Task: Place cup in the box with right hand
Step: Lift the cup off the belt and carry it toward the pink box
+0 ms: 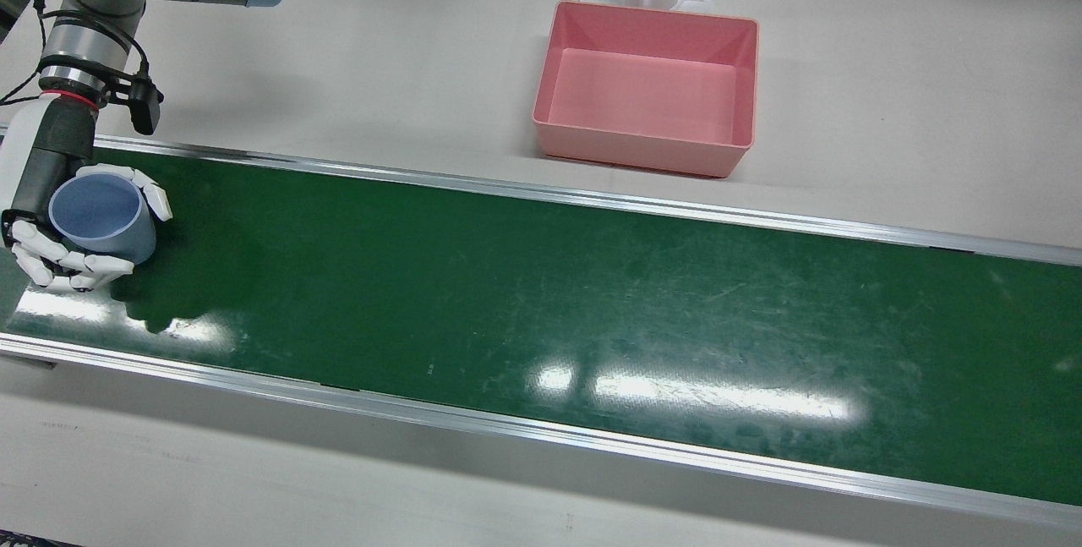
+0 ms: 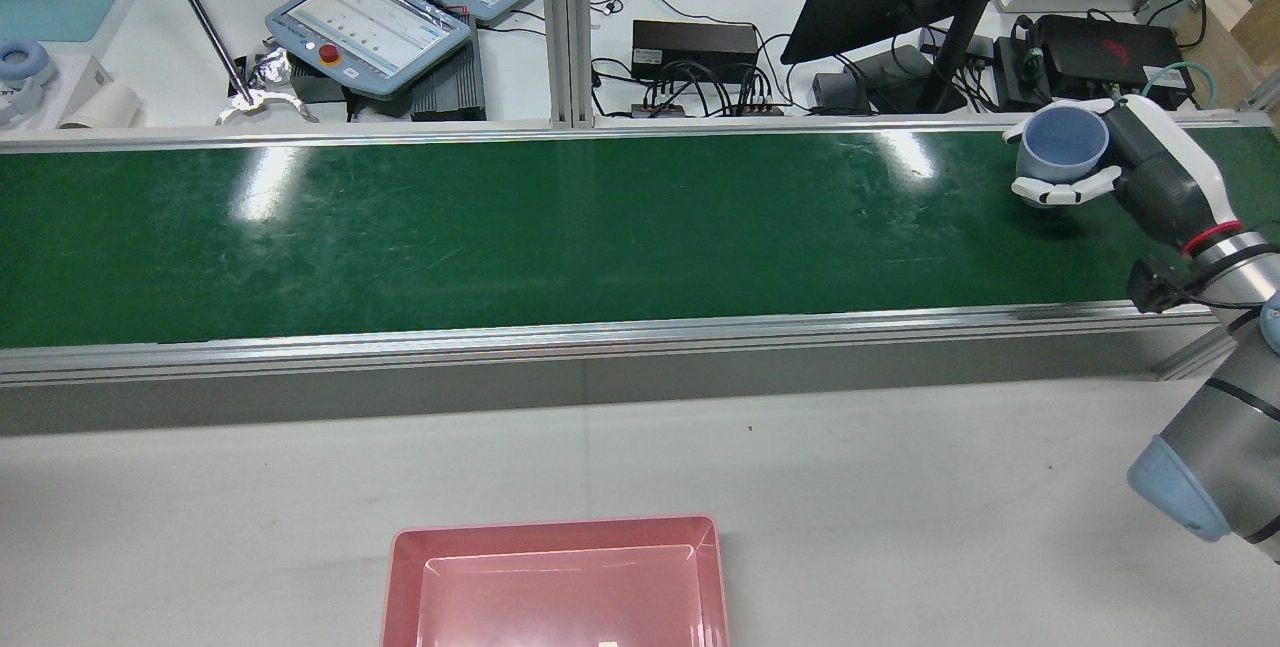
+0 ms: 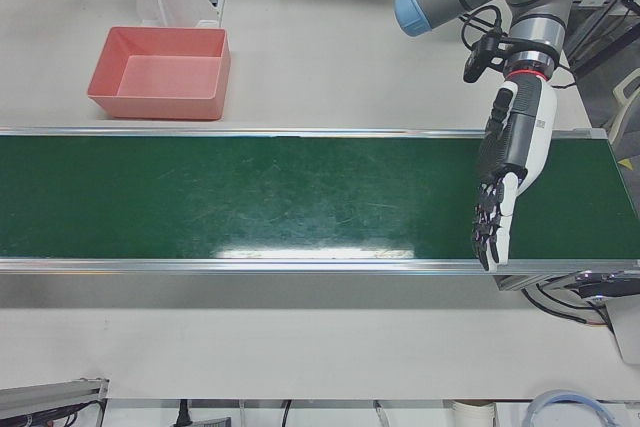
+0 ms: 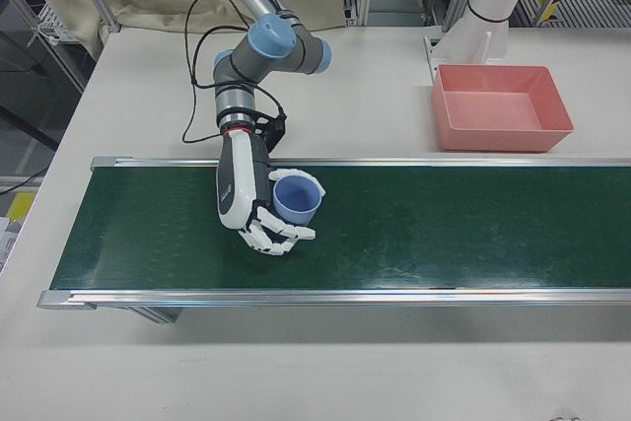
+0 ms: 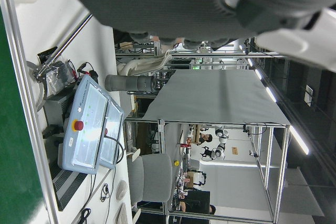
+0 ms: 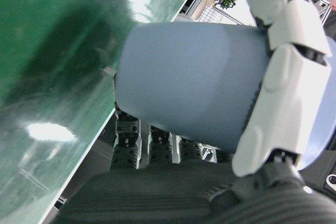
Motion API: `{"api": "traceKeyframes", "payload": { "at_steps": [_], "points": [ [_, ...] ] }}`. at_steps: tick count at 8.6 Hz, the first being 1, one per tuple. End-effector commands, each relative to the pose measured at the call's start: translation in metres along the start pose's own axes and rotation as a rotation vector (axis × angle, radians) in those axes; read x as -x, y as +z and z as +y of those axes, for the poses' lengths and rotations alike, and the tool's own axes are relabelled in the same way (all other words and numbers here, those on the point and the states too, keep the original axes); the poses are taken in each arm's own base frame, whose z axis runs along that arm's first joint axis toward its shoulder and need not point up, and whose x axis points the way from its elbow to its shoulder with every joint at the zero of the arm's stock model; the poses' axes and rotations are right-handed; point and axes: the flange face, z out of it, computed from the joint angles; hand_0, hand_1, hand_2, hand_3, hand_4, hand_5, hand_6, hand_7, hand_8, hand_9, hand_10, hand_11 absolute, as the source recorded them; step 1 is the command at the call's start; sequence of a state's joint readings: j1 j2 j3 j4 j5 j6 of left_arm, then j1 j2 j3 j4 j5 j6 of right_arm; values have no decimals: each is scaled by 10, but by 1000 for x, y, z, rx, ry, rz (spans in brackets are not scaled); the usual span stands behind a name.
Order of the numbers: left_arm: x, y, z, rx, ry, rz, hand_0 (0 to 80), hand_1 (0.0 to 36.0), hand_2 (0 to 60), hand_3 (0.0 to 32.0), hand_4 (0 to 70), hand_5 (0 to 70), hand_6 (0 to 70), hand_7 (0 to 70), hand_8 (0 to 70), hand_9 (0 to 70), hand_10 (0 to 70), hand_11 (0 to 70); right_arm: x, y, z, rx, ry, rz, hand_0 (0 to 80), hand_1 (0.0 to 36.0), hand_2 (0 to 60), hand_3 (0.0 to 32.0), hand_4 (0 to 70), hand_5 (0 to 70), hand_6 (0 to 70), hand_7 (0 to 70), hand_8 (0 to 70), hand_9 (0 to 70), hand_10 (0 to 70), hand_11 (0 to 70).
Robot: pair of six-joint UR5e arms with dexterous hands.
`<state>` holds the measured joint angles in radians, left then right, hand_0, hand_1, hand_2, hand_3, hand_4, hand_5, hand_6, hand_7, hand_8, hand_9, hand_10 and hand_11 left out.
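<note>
Green conveyor belt (image 1: 541,293) spanned the white table. Pink box (image 1: 647,86) sat empty beside the belt. Right hand (image 4: 258,214) was wrapped around the blue cup (image 4: 296,199), upright above the belt, well apart from the box. Only the left-front view showed the left hand (image 3: 505,182): fingers straight, holding nothing.

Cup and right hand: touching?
Touching. The right hand view shows the fingers wrapped against the wall of the blue cup; in the right-front view the right hand encloses it.

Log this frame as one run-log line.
right hand: shut on blue plastic cup, over green belt | left hand: open, idle | pink box: empty
</note>
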<state>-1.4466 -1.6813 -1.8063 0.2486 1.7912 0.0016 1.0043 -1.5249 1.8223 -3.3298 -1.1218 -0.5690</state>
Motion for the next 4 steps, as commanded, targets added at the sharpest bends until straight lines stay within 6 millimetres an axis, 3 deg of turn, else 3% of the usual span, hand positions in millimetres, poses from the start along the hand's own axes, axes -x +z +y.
{"api": "traceKeyframes", "payload": {
  "at_steps": [1, 2, 4],
  "points": [
    [0, 0, 0, -1, 0, 1, 0, 0, 0, 0, 0, 0, 0, 0, 0, 0, 0, 0, 67, 2, 34, 65, 93, -120, 800, 360, 600, 0, 690, 250, 450, 700, 700, 700, 505, 700],
    [0, 0, 0, -1, 0, -1, 0, 0, 0, 0, 0, 0, 0, 0, 0, 0, 0, 0, 84, -3, 68, 128, 107, -145, 800, 360, 600, 0, 700, 234, 437, 700, 700, 700, 473, 695],
    [0, 0, 0, 1, 0, -1, 0, 0, 0, 0, 0, 0, 0, 0, 0, 0, 0, 0, 75, -22, 156, 282, 107, -118, 768, 360, 600, 0, 687, 215, 420, 700, 670, 700, 434, 636]
  ]
}}
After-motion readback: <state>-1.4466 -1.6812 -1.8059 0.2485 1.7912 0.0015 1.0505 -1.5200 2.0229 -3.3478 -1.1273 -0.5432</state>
